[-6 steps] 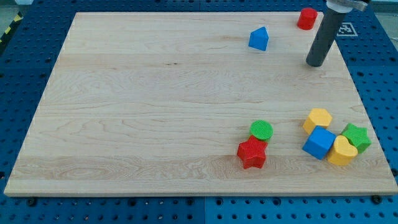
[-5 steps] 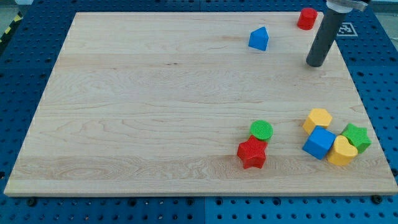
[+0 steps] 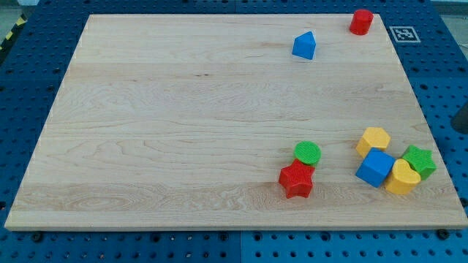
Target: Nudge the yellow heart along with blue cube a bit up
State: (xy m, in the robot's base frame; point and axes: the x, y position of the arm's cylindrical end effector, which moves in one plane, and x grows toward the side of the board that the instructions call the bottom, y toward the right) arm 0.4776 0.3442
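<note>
wooden board, yellow heart touching blue cube; my tip partly in view at the right edge

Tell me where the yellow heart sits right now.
The yellow heart lies near the board's bottom-right corner in the camera view, touching the blue cube on its left and the green block at its upper right.

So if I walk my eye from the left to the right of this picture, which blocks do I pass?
Red star → blue wedge-like block, up top → red cylinder → blue cube → yellow heart → green star. The green round block and the yellow hexagon overlap their neighbours sideways, so I left them out.
</note>
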